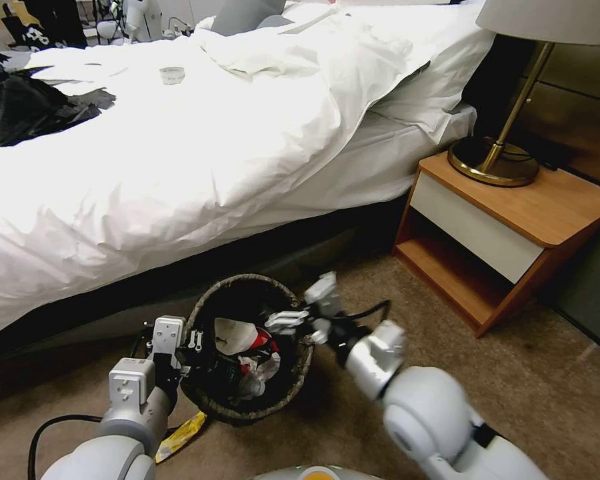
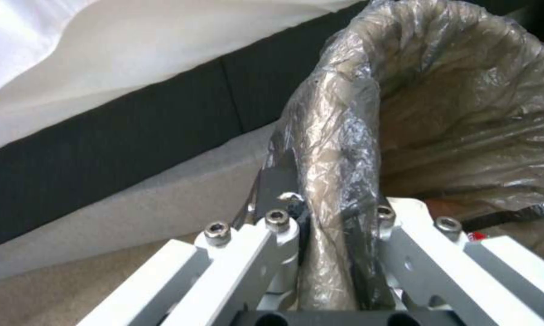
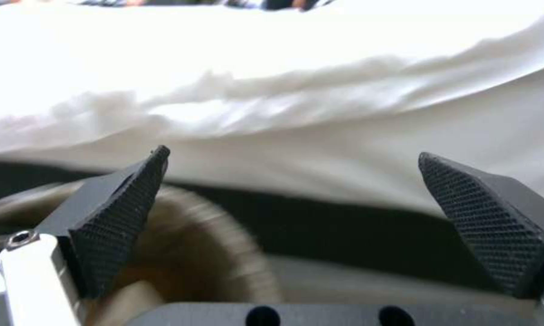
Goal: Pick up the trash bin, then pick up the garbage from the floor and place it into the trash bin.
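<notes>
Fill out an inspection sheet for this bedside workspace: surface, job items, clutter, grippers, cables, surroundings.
Surface: beige carpet floor, beside the bed.
Job items: trash bin with dark bag folded over its rim, holding garbage of white, red and brown scraps; a yellow wrapper lies on the floor by the bin.
Clutter: black cloth and a small clear dish on the bed.
Grippers: left gripper shut on the bin's bagged rim; right gripper open, above the bin's opposite rim, holding nothing.
Cables: black cable loops by the left arm; another runs along the right wrist.
Surroundings: bed with white duvet, wooden nightstand, brass lamp.
</notes>
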`<state>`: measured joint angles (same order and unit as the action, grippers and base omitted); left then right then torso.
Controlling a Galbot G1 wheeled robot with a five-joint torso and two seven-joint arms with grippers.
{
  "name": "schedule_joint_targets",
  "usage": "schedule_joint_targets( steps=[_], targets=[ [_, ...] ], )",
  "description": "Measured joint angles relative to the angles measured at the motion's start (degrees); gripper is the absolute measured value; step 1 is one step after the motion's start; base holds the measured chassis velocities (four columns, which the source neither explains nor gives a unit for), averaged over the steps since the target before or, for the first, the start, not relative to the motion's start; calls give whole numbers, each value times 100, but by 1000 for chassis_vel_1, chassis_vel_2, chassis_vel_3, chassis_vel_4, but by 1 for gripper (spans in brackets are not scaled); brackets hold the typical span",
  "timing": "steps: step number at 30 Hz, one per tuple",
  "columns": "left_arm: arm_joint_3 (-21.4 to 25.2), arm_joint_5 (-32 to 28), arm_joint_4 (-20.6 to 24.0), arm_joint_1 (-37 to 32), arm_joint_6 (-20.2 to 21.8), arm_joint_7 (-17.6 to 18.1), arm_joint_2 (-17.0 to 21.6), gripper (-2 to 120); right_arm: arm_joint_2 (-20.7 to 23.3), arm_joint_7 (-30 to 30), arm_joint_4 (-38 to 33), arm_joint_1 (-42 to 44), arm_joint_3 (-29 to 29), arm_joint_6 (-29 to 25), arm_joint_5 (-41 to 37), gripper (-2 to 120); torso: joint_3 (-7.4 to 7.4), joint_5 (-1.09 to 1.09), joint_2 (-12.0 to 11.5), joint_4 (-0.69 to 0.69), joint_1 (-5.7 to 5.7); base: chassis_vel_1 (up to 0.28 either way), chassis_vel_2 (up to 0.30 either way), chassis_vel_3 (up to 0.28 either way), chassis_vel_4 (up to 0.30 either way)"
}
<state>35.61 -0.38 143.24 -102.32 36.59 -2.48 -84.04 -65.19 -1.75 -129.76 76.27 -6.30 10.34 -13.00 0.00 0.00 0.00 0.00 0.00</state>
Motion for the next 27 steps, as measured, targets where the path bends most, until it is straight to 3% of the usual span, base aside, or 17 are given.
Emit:
schedule_joint_targets(
  steps=[4, 13, 20, 27],
  targets=[
    [13, 4, 0, -13, 0, 3, -2, 5, -279, 24, -1, 437, -986, -550, 229, 100, 0, 0, 0, 1, 0, 0, 0, 0, 0],
    [12, 23, 0, -13, -4, 5, 15, 5, -677, 23, 20, 1325, -2440, -1012, 220, 100, 0, 0, 0, 0, 0, 0, 0, 0, 0],
    [22, 29, 0, 11, 15, 6, 29, 5, -871, 89, 115, 2027, -2809, -1484, 270, 100, 0, 0, 0, 0, 0, 0, 0, 0, 0],
    [-17, 60, 0, 40, 131, 9, 10, 5, -1021, 344, 220, 2377, -2695, -1715, 409, 100, 0, -1, 0, 0, 0, 0, 0, 0, 0]
  ],
)
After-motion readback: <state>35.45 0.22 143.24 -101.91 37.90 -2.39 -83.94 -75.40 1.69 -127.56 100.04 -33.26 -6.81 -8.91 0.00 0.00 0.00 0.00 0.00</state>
